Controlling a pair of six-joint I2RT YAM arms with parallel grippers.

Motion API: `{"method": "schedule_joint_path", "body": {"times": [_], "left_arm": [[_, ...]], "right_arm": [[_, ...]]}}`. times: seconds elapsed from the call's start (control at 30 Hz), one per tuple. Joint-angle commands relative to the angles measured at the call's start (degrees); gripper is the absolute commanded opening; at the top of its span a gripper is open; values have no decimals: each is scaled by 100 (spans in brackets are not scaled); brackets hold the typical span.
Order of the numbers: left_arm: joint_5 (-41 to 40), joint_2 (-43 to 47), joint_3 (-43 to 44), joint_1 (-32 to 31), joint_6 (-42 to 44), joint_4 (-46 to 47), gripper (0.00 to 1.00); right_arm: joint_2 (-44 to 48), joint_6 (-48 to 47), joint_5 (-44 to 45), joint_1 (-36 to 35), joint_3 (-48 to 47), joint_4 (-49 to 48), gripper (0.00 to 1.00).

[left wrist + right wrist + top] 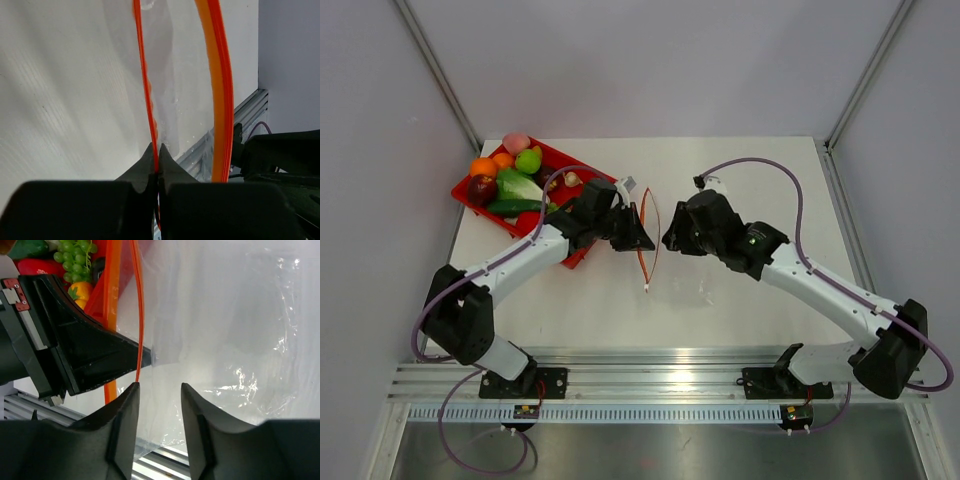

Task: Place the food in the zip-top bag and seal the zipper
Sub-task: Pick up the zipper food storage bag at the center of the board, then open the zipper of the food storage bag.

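Note:
The clear zip-top bag (235, 330) is held up between my two grippers, its mouth spread. Its zipper shows as two orange-red strips (643, 250). My left gripper (156, 147) is shut on the thin strip (145, 75) of one lip; the other lip's wide strip (220, 90) hangs free to the right. My right gripper (159, 386) is open, its left fingertip (131, 390) just below the thin strip (140, 305), clear plastic in front of it. The food (517, 184), with cabbage, orange, green and dark red pieces, lies in the red tray. From above, the left gripper (638, 236) and right gripper (672, 240) face each other.
The red tray (575, 163) stands at the table's back left, beside my left arm. Green grapes (75, 257) and a red piece (35, 266) show behind the left gripper in the right wrist view. A metal rail (650, 385) runs along the near edge.

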State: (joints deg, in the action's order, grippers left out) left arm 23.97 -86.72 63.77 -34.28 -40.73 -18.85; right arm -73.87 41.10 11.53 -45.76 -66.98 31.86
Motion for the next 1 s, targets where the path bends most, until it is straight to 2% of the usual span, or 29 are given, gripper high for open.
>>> {"method": "schedule_joint_path", "body": {"times": [0.0,0.17,0.37,0.43,0.53,0.8,0.97], "left_arm": [[257,304,92,-8,144,136,0],[170,427,92,-8,206,83,0],[135,559,48,-8,215,66,0],[135,586,48,-8,215,66,0],[56,612,127,-8,346,-109,0],[-252,630,487,18,1128,-751,0],[291,454,725,18,1252,-787,0]], "right_arm": [[-180,-269,139,-56,-481,-162,50],[-584,-392,-54,-109,-825,-92,55],[-953,-349,-134,-170,-1018,39,55],[-1042,-322,-98,-196,-1080,119,46],[-1007,-322,409,-188,-1054,311,0],[-68,-472,1579,-188,-984,927,0],[451,-436,2178,-188,-965,1296,0]]}}
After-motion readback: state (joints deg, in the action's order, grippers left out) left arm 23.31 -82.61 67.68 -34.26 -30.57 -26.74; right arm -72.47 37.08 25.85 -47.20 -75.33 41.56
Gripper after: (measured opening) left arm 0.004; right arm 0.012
